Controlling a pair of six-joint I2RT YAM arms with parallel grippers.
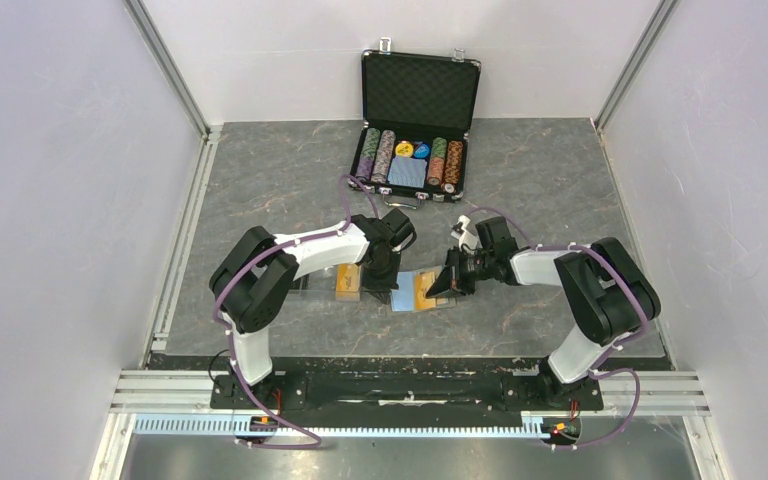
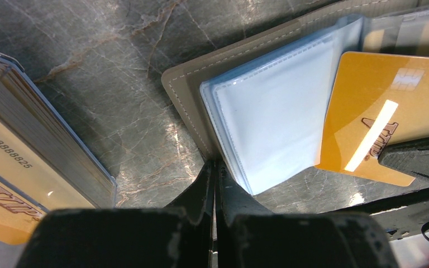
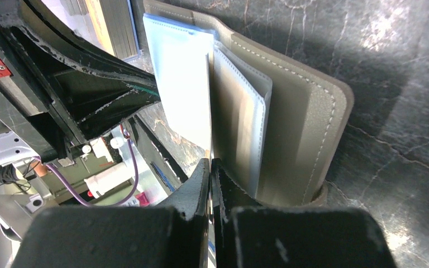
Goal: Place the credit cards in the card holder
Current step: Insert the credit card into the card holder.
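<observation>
Left gripper is reaching down, pinching the card holder edge; right gripper, angled leftward, is clamping an orange credit card.

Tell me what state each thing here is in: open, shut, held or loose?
card holder: lying open, blue sleeves fanned.
left fingers: shut on a sleeve's edge.
right fingers: shut on the orange card.
orange card: held over the open holder, not clearly inside a sleeve.
card stack: beside the holder, not held.
poker chip case: lid open.
</observation>
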